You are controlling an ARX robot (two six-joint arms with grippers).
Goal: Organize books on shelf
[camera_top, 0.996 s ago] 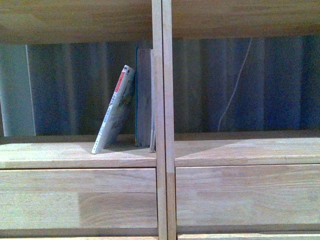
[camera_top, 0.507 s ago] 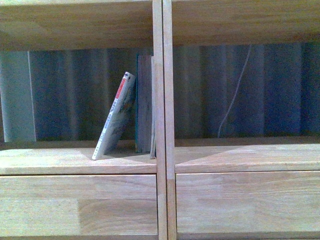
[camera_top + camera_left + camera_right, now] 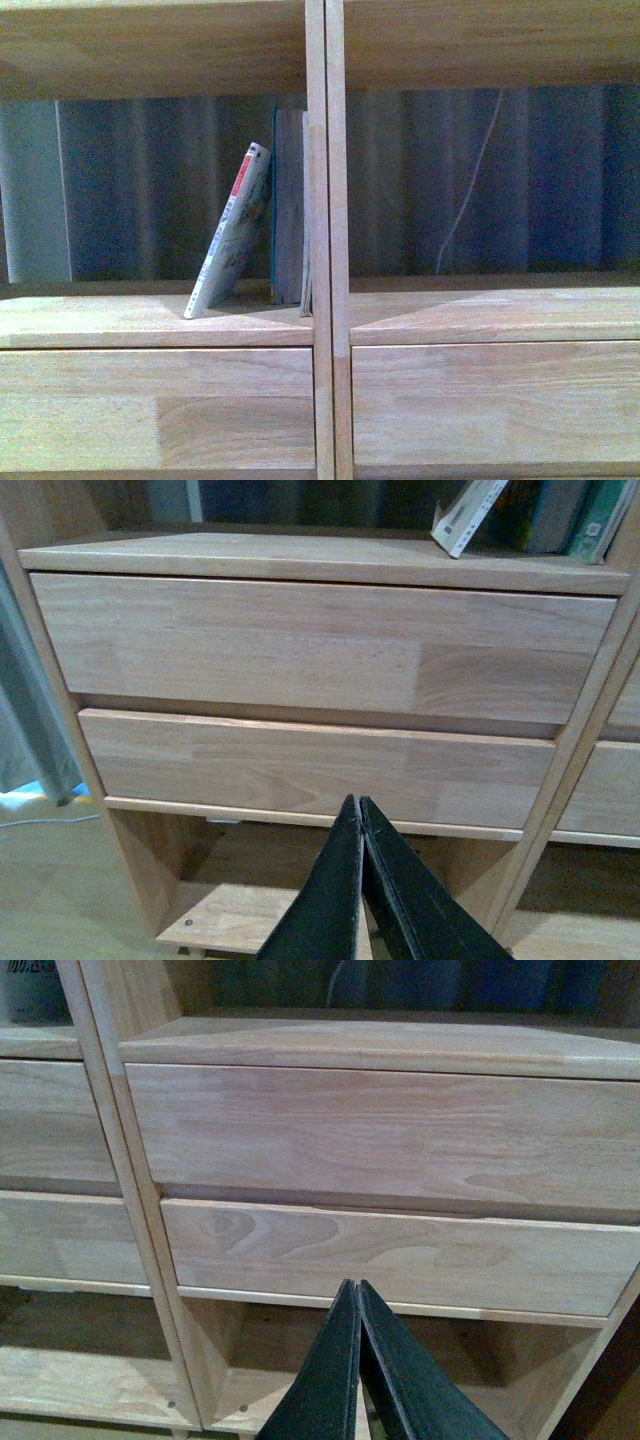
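A: What's the surface and the room like?

B: A light-wood shelf (image 3: 160,320) fills the front view — two columns split by a double upright down the middle, plank panels across the lower part. Its back is open, and behind it hang dark blue-grey folds like a curtain (image 3: 560,180), with a thin pale cord (image 3: 470,190) trailing down at centre right.

A: And the books?

B: Both stand in the left column, just left of centre frame. The paperback (image 3: 230,232) tilts: foot out to the lower left on the board, red-marked top leaning up and right against the teal book (image 3: 287,205). Its long axis runs lower left to upper right. The teal book stands upright, long axis vertical, right beside the upright.

A: The claws?

B: The left gripper (image 3: 360,815) sits low in front of the plank panels, its dark jaws pressed together on nothing. The right gripper (image 3: 358,1298) likewise, closed and empty before the right column's panels.
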